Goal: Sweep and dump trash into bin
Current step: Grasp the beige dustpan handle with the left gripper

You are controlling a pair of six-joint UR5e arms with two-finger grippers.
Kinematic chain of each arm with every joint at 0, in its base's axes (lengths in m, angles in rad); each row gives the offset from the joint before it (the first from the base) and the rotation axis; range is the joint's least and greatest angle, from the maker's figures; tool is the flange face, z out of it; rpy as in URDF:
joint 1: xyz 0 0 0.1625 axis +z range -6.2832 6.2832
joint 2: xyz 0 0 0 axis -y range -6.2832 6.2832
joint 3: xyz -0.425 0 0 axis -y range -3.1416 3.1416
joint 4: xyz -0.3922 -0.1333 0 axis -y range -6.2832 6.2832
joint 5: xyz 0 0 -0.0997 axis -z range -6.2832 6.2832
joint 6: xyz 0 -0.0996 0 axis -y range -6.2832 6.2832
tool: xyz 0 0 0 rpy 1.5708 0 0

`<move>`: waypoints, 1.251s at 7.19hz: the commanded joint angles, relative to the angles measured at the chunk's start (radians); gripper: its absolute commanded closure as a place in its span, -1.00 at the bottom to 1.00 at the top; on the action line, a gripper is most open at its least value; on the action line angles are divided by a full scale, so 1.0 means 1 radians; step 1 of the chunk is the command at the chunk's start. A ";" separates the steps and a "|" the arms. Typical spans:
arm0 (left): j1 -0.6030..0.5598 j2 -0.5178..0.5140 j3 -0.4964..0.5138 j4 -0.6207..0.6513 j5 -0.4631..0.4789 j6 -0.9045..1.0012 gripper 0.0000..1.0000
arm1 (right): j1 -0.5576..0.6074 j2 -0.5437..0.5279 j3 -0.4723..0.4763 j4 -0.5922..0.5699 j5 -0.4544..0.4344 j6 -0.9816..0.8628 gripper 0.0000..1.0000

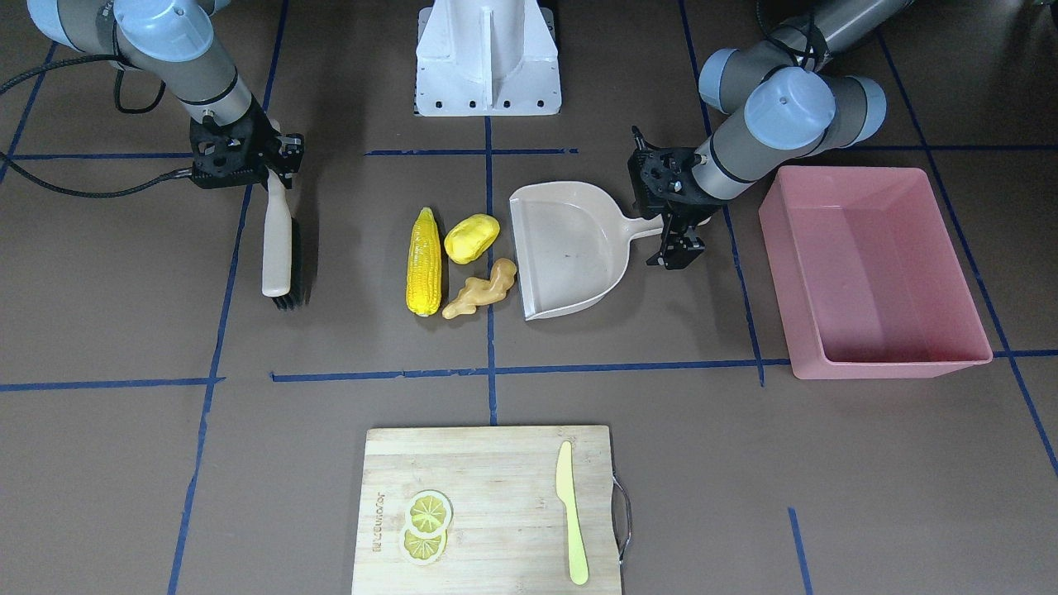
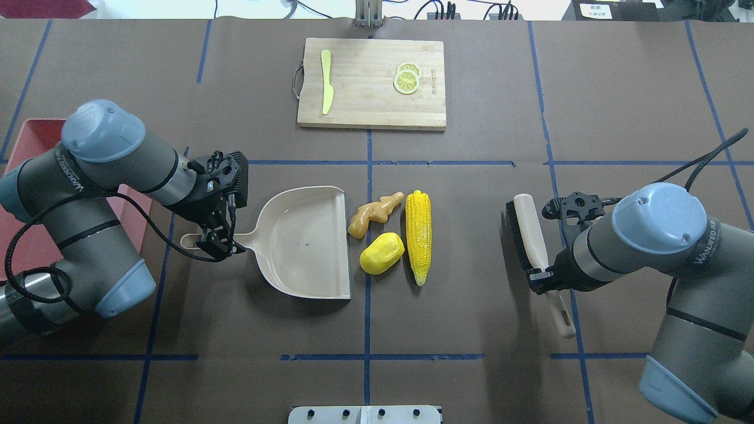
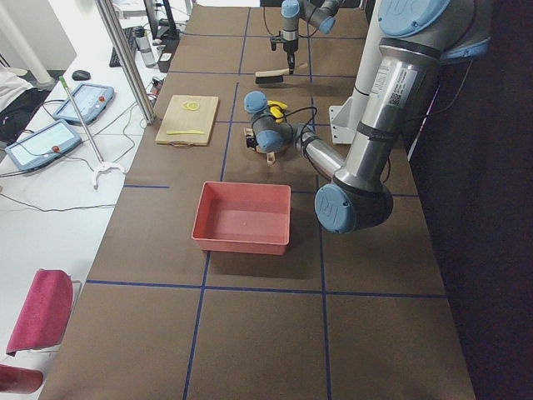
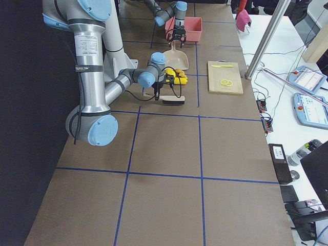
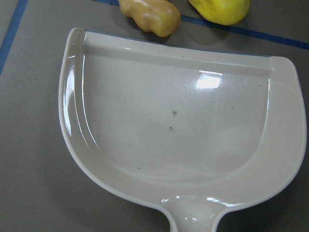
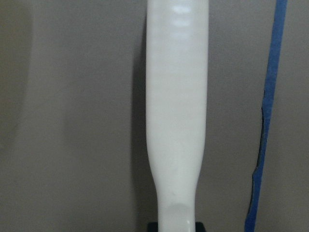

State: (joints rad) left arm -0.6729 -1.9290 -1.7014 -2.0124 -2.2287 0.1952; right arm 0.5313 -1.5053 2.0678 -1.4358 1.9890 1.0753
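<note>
The trash lies mid-table: a yellow corn cob [image 1: 423, 262], a yellow potato-like lump [image 1: 471, 238] and a tan ginger root [image 1: 481, 289], just off the open lip of the beige dustpan [image 1: 570, 248]. My left gripper [image 1: 679, 248] is open over the dustpan's handle; the left wrist view shows the empty pan [image 5: 178, 130] flat on the table. My right gripper [image 1: 277, 165] is shut on the handle of a brush [image 1: 278, 248], bristles facing the corn, well apart from it. The pink bin [image 1: 893, 361] stands empty beyond the left arm.
A wooden cutting board [image 1: 488, 463] with lemon slices [image 1: 426, 525] and a pale yellow knife [image 1: 572, 512] lies at the table's far side from the robot. The white robot base [image 1: 488, 58] is at the near edge. Blue tape lines cross the brown table.
</note>
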 commanded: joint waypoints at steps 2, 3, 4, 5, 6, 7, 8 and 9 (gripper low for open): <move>0.050 -0.002 0.012 0.000 0.079 -0.013 -0.99 | -0.001 0.000 -0.002 0.000 -0.001 0.000 1.00; 0.052 -0.004 0.013 0.000 0.080 -0.014 -0.84 | -0.001 0.000 -0.002 0.000 -0.002 0.000 1.00; 0.052 -0.004 0.013 0.000 0.080 -0.014 -0.35 | -0.001 0.000 0.000 0.000 -0.002 0.000 1.00; 0.052 -0.004 0.006 0.001 0.080 -0.017 0.24 | -0.001 0.000 0.000 0.000 -0.001 0.000 1.00; 0.052 -0.005 0.006 0.003 0.080 -0.014 0.58 | -0.001 0.000 0.000 0.000 -0.001 0.000 1.00; 0.053 -0.007 0.003 0.006 0.081 -0.008 0.83 | -0.001 0.000 0.000 0.000 -0.001 0.000 1.00; 0.050 -0.007 -0.001 0.011 0.078 -0.006 0.90 | -0.002 0.000 0.000 0.000 -0.001 0.000 1.00; 0.046 -0.007 -0.001 0.012 0.075 -0.002 0.97 | -0.004 0.000 0.000 0.002 -0.002 0.000 1.00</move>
State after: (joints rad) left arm -0.6231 -1.9355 -1.7008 -2.0034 -2.1505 0.1885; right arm 0.5292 -1.5048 2.0678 -1.4354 1.9877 1.0753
